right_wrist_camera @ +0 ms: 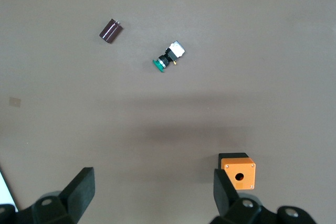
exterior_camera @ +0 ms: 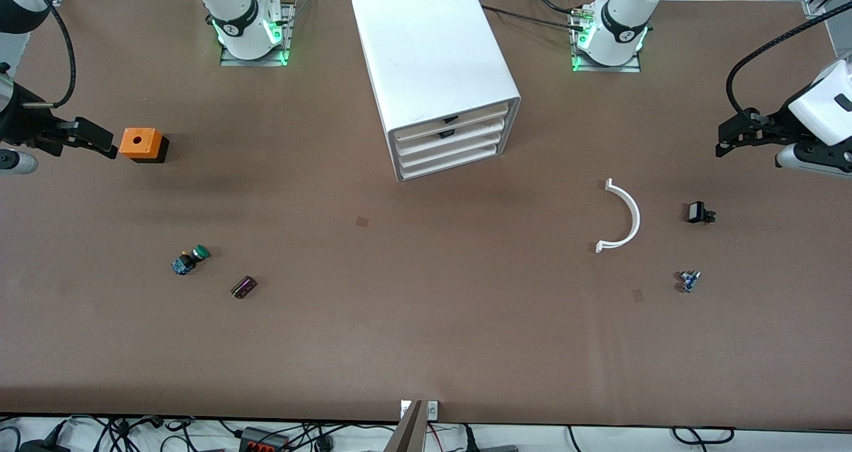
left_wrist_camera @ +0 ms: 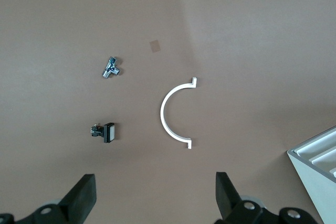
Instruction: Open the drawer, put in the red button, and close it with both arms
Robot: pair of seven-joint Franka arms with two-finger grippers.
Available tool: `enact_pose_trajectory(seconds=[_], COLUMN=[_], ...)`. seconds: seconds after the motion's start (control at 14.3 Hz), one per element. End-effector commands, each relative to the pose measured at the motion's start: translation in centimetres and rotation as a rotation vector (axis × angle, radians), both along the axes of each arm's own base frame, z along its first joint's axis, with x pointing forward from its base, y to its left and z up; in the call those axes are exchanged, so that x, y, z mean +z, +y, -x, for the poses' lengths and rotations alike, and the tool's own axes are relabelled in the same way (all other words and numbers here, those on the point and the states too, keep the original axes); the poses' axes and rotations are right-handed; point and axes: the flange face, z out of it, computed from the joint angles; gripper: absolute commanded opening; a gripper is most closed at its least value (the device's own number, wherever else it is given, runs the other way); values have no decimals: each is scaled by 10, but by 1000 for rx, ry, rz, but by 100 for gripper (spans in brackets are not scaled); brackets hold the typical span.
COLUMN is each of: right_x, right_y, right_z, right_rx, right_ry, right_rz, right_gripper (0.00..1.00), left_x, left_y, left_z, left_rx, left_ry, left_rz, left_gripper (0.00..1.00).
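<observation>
The white four-drawer cabinet (exterior_camera: 432, 59) stands at the middle of the table between the arm bases, its corner (left_wrist_camera: 320, 166) showing in the left wrist view. The drawer (exterior_camera: 466, 136), second from the top, is pushed in like the other drawers. The red button is out of view in every frame. My left gripper (exterior_camera: 721, 140) (left_wrist_camera: 156, 192) hangs open and empty over the table at the left arm's end. My right gripper (exterior_camera: 100, 139) (right_wrist_camera: 154, 190) hangs open and empty just beside the orange box at the right arm's end.
An orange box (exterior_camera: 141, 144) (right_wrist_camera: 239, 171), a green-capped button (exterior_camera: 191, 260) (right_wrist_camera: 168, 57) and a dark cylinder (exterior_camera: 243, 287) (right_wrist_camera: 110, 30) lie toward the right arm's end. A white curved piece (exterior_camera: 601, 245) (left_wrist_camera: 170, 114), a small black part (exterior_camera: 699, 212) (left_wrist_camera: 105, 131) and a small metal part (exterior_camera: 689, 280) (left_wrist_camera: 111, 67) lie toward the left arm's end.
</observation>
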Motion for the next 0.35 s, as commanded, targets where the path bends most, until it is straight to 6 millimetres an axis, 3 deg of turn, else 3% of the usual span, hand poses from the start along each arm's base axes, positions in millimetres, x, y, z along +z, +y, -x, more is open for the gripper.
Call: enact_pose_trajectory(seconds=[0.0,0.28], right_x=[7,6], right_y=[7,7], right_z=[4,4], right_rx=[13,15], right_ry=[-8,-3], right_rz=[5,11], right_gripper=[100,100], left_x=[6,6], left_y=[-1,-2], left_z=[-2,-2], left_rx=[7,10], left_ry=[6,5], left_rz=[-16,-16], left_gripper=[100,100])
